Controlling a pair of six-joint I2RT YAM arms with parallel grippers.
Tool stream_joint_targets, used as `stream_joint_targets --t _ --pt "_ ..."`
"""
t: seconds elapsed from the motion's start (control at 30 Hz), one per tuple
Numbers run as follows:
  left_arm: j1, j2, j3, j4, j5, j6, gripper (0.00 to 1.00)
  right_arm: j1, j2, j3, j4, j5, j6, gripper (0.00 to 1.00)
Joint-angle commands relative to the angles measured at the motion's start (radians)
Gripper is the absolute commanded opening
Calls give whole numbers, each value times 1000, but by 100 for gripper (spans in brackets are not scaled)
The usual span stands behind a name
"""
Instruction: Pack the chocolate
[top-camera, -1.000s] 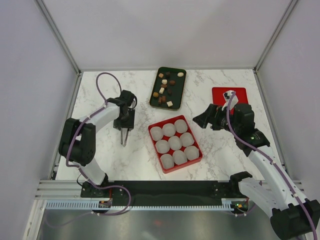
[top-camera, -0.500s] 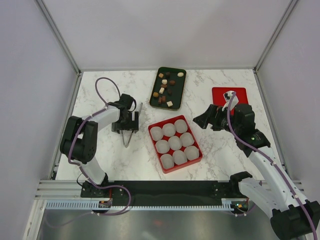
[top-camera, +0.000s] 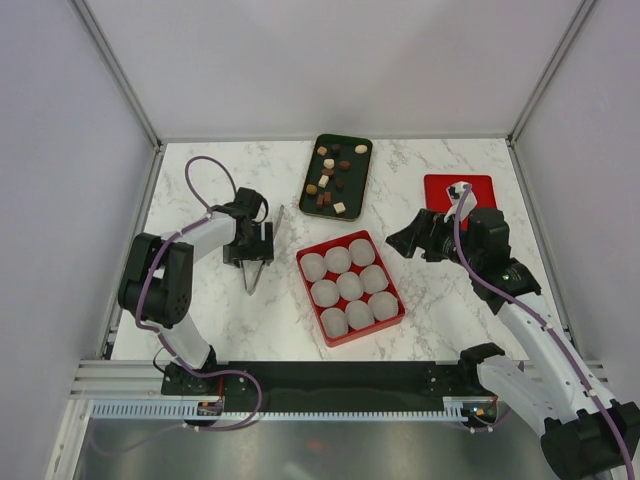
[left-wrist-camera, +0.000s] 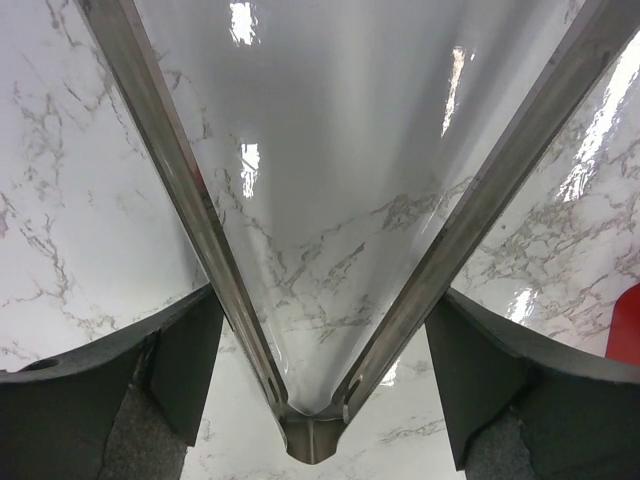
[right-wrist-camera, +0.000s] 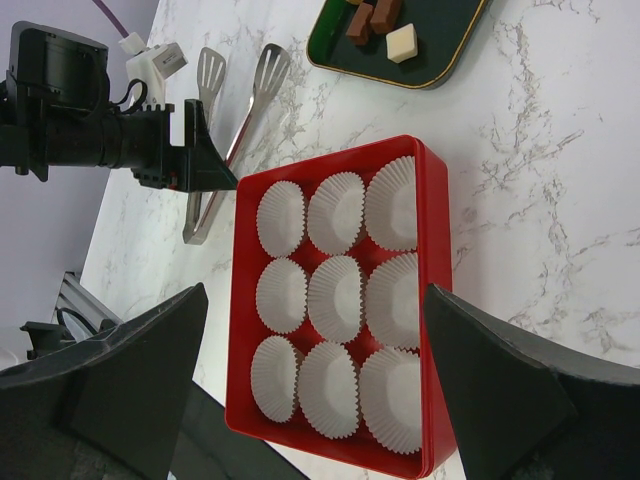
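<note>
Apparently, left fingers (right-wrist-camera: 200, 150) wide, straddling tongs (top-camera: 262, 250).

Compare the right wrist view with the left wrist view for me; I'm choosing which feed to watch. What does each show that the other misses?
Only the right wrist view shows the paper cups in the red box, the dark tray with chocolate, and the left claw from outside.

Only the left wrist view shows the tongs' joined end close up, between that claw's open fingers.

Both show the tongs, spread wide, on the marble table, with at least a sliver of the box.
</note>
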Motion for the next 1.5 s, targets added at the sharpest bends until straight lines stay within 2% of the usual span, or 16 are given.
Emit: stream_joint_targets --t 0.0,0.17,0.5,0.77,0.87,0.93,1.2,1.47 --pt "2 10 -32 72 56 -29 86 -3 -16 28 10 -7 1 98" --pt "2 21 -37 78 75 -26 80 -2 -17 28 9 -7 1 98" --pt "4 12 -40 70 78 -4 79 -2 -16 28 9 -8 5 98" --pt "5 24 -40 66 93 14 83 -2 -26 26 4 -8 8 98" --pt "5 27 -40 57 93 17 80 0 -28 25 2 -8 9 98" --pt "5 25 -37 47 93 19 72 -2 -28 25 2 -8 8 98" --pt "4 -54 24 -65 38 39 64 -2 -22 46 -8 -11 11 98" --pt "-1 -152 162 -239 -11 86 61 -2 -36 51 -22 16 12 97"
